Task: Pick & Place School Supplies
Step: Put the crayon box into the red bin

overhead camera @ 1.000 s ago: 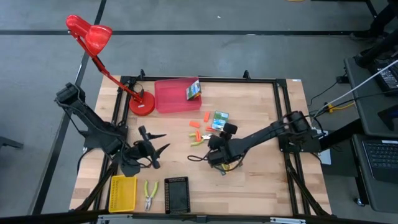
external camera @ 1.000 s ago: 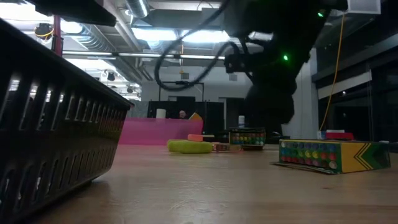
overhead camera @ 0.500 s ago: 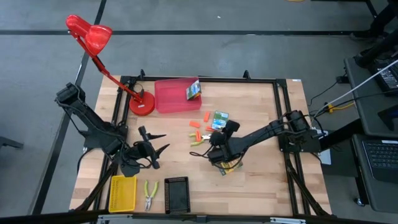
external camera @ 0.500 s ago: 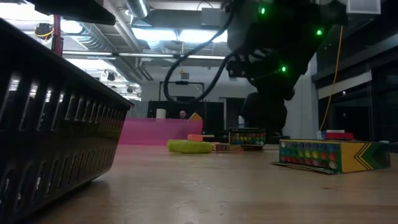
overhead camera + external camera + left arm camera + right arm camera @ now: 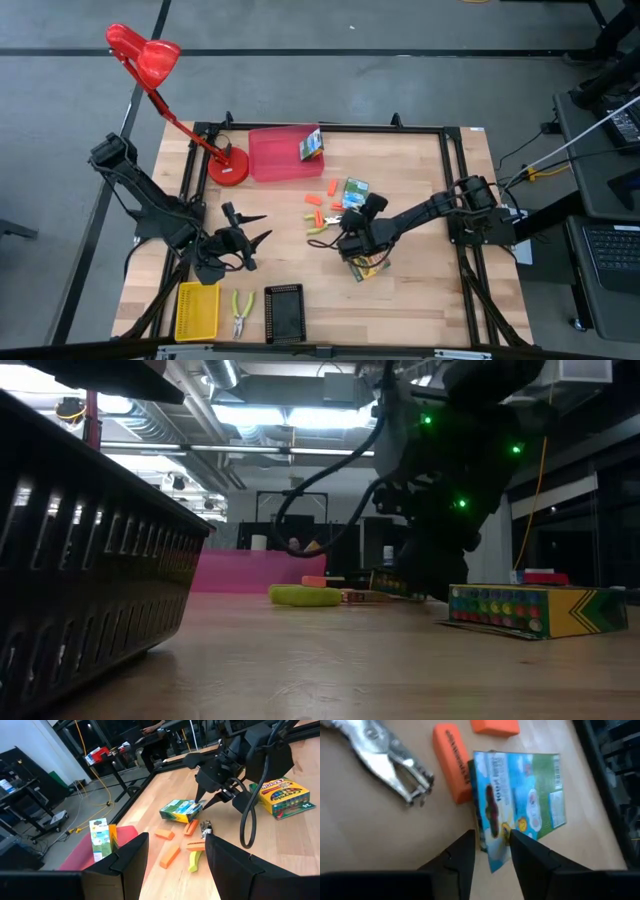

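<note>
A green-and-blue printed box lies mid-table among orange pieces and a yellow-green-handled tool. My right gripper is at the box's near end, open, with a corner of the box between its fingers. A second box leans in the red tray. A crayon box lies flat below the right arm. Pliers lie near the table's near edge. My left gripper hovers open over the table's left part. My right gripper meets the printed box at its near corner, coming slanting down from the table's right side, one finger on each side of that corner. The box sits tilted, one end raised and the other on the table. Which finger touches it cannot be told.
A red desk lamp stands at the far left corner. A yellow tray and a black tray sit at the near edge. Bare wood shows on the table's right part. A person shows beyond the table in the left wrist view.
My right gripper has moved toward the table's far edge, off the crayon box and up to the printed box. The printed box, level a second ago in the low view, now sits tipped.
</note>
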Tool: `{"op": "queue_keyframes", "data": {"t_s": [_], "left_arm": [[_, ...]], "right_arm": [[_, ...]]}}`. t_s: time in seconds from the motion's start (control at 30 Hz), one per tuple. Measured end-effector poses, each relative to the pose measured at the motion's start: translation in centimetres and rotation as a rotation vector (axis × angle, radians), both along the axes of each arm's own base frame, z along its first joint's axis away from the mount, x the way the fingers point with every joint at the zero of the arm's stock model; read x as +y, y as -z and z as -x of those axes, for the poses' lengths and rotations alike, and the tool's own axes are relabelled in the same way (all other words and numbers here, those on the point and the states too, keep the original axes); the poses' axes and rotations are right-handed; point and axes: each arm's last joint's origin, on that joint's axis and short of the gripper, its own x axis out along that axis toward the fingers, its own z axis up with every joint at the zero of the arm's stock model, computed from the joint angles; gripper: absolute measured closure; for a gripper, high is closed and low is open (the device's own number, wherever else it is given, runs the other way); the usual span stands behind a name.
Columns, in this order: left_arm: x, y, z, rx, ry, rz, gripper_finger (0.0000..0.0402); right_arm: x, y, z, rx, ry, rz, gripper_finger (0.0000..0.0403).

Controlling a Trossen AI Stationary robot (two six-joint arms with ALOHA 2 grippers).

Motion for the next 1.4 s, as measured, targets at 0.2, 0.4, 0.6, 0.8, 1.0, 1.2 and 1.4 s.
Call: {"op": "queue_keyframes", "data": {"t_s": [0.2,0.4,0.6,0.8,1.0,1.2,1.4], "left_arm": [[0.0,0.0,0.0,-0.008,-0.003,0.012,0.0208],[-0.1,0.0,0.0,-0.019,-0.005,0.032,0.0208],[-0.1,0.0,0.1,-0.047,-0.016,0.073,0.0208],[0.0,-0.1,0.1,-0.139,-0.078,0.149,0.0208],[-0.2,-0.6,-0.1,-0.249,-0.114,0.256,0.0208],[-0.2,-1.4,-0.8,-0.315,-0.122,0.318,0.0217],[-0.2,-2.0,-1.1,-0.375,-0.132,0.374,0.0230]], "right_arm": [[-0.1,-0.2,0.0,-0.017,0.000,0.043,0.0348],[0.0,-0.6,0.0,-0.030,0.003,0.012,0.0394],[0.6,-4.0,-0.7,-0.139,0.002,-0.046,0.0399],[0.7,-10.9,-1.8,-0.341,-0.012,-0.113,0.0400],[-1.0,-17.4,-1.8,-0.553,0.021,-0.245,0.0401],[-3.6,-21.7,-3.1,-0.774,-0.007,-0.441,0.0402],[-7.6,-23.3,-4.2,-0.902,-0.008,-0.549,0.0402]]}}
